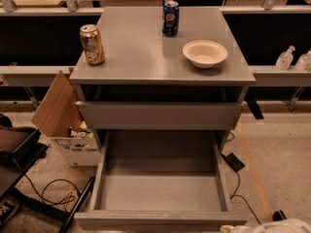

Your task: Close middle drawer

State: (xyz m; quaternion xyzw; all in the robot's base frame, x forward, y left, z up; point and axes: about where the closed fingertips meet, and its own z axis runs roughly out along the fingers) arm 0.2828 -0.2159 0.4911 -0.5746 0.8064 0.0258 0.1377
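**Operator:** Position of the wide grey handleless middle drawer (160,220)?

**Technician:** Pulled far out of the grey table (136,57), below the taller grey upper drawer (160,114), which juts out slightly.

**Operator:** Claw status?

**Technician:** The white claw (232,228) sits at the lower right edge, just beside the middle drawer's front right corner, mostly cut off. Open or closed: cannot tell.

**Operator:** Table load?

**Technician:** Upright gold metal can (92,44) at left, upright blue metal can (170,18) at rear, shallow beige round bowl (204,53) at right.

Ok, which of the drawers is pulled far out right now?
The middle drawer, its bare grey tray fully exposed; the top drawer above sits nearly shut. The gripper is out of view; only the white arm shows bottom right.
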